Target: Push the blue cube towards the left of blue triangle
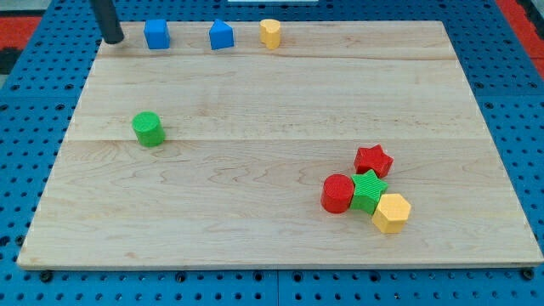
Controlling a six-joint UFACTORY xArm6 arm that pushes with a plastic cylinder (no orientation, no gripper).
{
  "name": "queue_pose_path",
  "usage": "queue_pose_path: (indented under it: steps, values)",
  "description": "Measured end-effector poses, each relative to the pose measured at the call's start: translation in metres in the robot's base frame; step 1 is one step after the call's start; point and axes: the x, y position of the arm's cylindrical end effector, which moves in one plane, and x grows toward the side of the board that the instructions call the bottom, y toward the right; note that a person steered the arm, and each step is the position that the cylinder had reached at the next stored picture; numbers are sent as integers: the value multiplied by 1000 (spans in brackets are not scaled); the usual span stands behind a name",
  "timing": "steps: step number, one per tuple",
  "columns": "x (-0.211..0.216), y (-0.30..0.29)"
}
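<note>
The blue cube [156,34] sits near the top edge of the wooden board [280,93], at the view's upper left. The blue triangle [221,35] stands a short way to its right, in the same row. My tip [112,39] is at the view's top left, just left of the blue cube, with a small gap between them. The rod rises out of the view's top.
A yellow block [270,33] stands right of the blue triangle. A green cylinder [148,128] sits at mid left. At lower right, a red star [373,160], red cylinder [337,193], green star [369,190] and yellow hexagon [391,212] cluster together.
</note>
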Motion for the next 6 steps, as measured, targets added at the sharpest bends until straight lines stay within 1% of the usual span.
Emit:
queue_pose_path:
  steps: [1,2,3,4,5,6]
  values:
    - [-2,94]
    - [-2,163]
    - [-2,166]
    - [-1,184]
    - [11,211]
    - [50,153]
